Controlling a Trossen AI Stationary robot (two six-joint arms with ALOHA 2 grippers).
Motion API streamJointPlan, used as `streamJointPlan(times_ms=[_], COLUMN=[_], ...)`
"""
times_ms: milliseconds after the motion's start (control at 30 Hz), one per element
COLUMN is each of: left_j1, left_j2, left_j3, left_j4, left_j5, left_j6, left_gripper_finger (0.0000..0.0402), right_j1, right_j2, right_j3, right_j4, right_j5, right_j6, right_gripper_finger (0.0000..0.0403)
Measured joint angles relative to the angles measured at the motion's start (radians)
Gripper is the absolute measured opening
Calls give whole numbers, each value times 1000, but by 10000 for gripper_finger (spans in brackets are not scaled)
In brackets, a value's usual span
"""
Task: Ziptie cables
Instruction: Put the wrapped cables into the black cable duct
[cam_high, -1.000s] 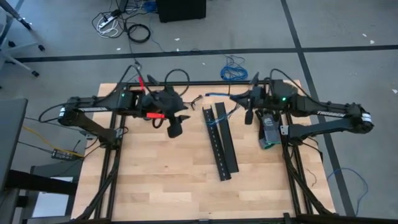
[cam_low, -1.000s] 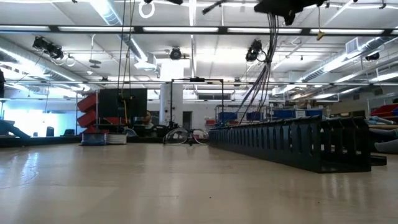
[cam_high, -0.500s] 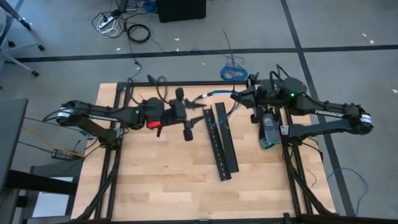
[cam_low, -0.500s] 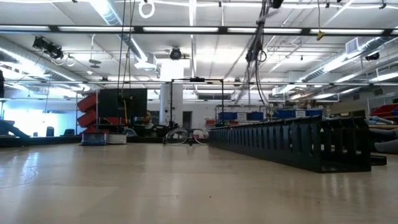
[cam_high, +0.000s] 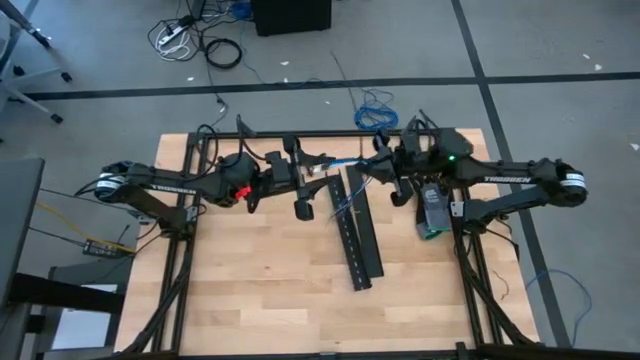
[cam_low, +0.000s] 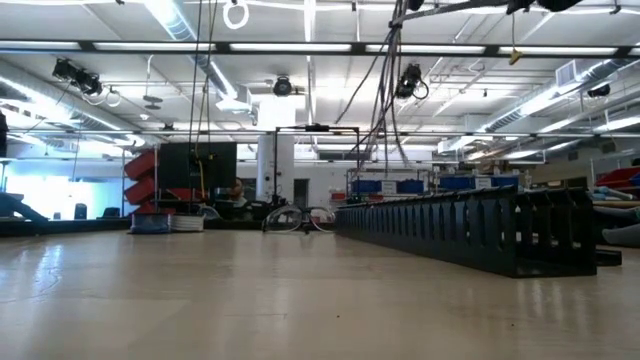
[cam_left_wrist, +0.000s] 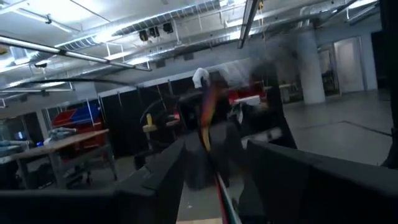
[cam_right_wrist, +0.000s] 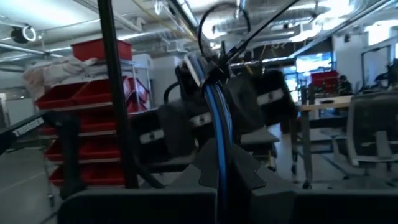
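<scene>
Broad pale wooden table (cam_high: 260, 290) in a black frame, grey floor all around

Across its far half, two dark arms reaching inward toward each other: left arm (cam_high: 170, 183) stretched in from the left edge, right arm (cam_high: 510, 180) from the right edge, both raised off the wood

Between them, lying flat near the table's middle, two wide black strips, only the left one perforated, side by side, running from the far edge toward the near one; in the low view, seen as one long dark slotted wall (cam_low: 470, 230) on the right

On the right side of the frame, just beside the right arm, a grey glove with a green cuff (cam_high: 432, 215)

Left gripper (cam_high: 312, 172) held above the far end of the strips, a little to their left; fingers (cam_left_wrist: 168, 177) parted in the left wrist view, a thin reddish strand running up through the gap, blurred, no pinch visible

Right gripper (cam_high: 378, 168) facing it from the strips' other side, near but apart; fingers (cam_right_wrist: 205, 174) pressed together on the cables (cam_right_wrist: 217, 137), blue and dark strands rising between them

Cables (cam_high: 345, 162) bridging the two grippers in the air above the strips' far end; in the low view, dark strands (cam_low: 385, 90) hanging from the top edge, clear of the table
</scene>
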Motion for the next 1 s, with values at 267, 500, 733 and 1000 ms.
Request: streamJointPlan(times_ms=[267,500,733,1000], left_j1=[0,-1,-1,-5], left_j2=[1,1,1,3], left_j3=[0,0,0,-1], left_j4=[35,52,47,86], left_j5=[-8,-8,-86,-59], left_j6=[2,2,0,24], left_gripper_finger=[168,168,114,9], right_j1=[33,34,37,37], right_j2=[74,93,92,91], right_j3=[0,0,0,0], right_j4=[46,64,72,75], right_j5=[9,13,13,9], right_j6=[8,12,15,15], right_gripper_finger=[0,0,0,0])
